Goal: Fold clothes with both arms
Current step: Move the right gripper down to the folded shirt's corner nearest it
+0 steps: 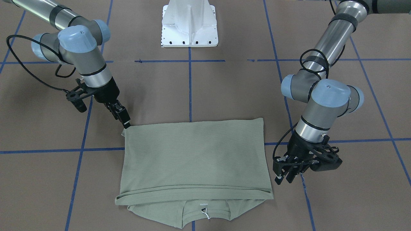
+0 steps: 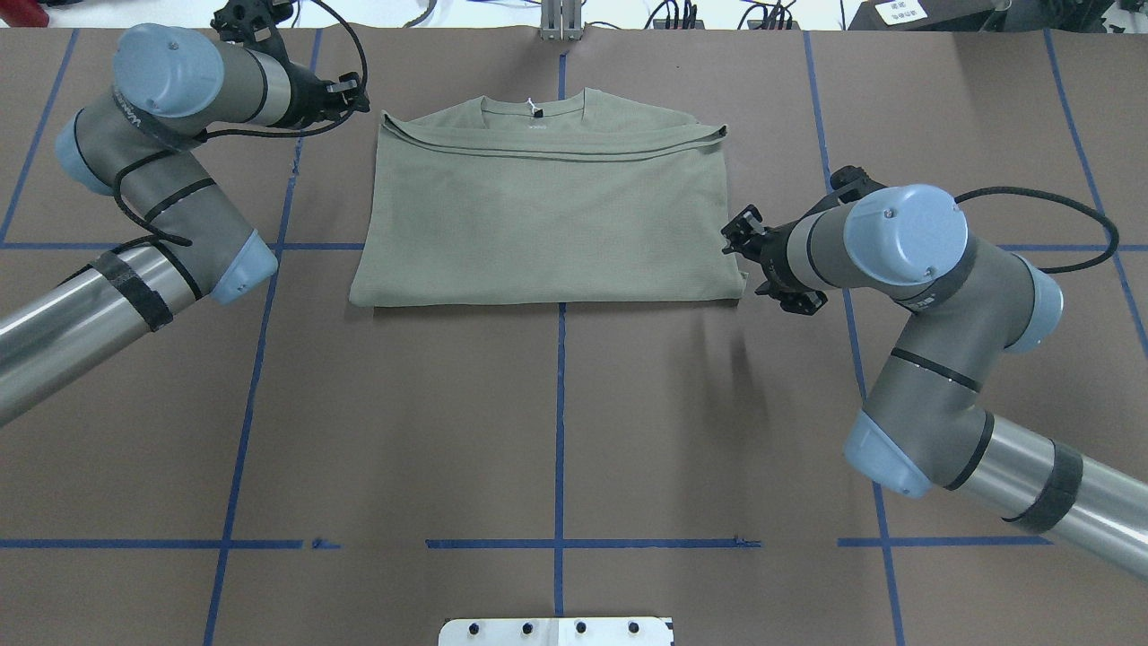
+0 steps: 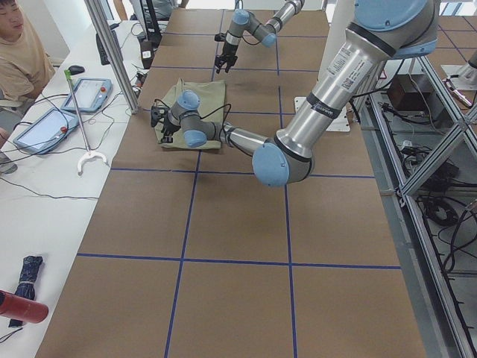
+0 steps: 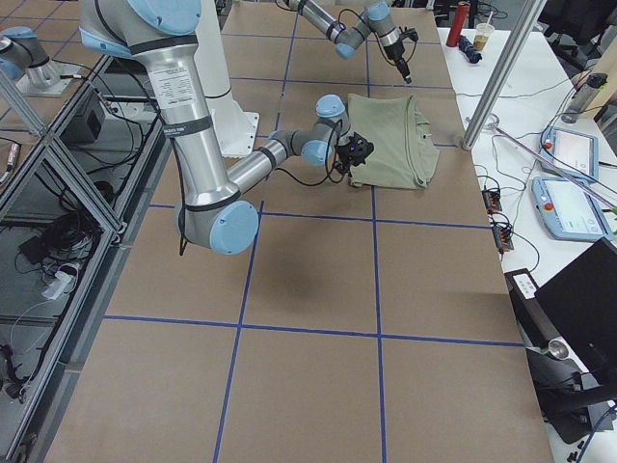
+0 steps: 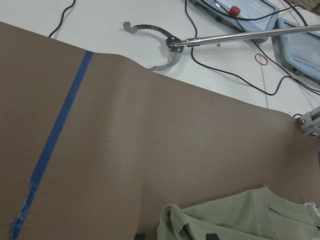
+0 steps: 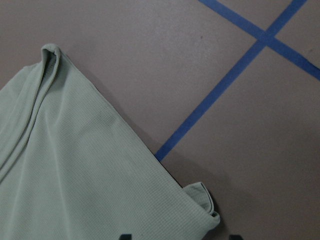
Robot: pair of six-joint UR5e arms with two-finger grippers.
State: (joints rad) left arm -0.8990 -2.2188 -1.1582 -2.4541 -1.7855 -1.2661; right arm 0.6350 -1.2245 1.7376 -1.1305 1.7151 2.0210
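shirt (image 1: 196, 154): folded flat on bench (image 1: 224, 93), collar end farthest from robot | left gripper (image 1: 284, 179): open, empty, just beside far-left corner | right gripper (image 1: 125, 122): open, tips astride near-right corner (nothing pinched) | bench surface wide around all edges

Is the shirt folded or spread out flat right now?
Folded. The shirt is a compact rectangle with no sleeves sticking out, and a doubled edge lies just short of the collar.
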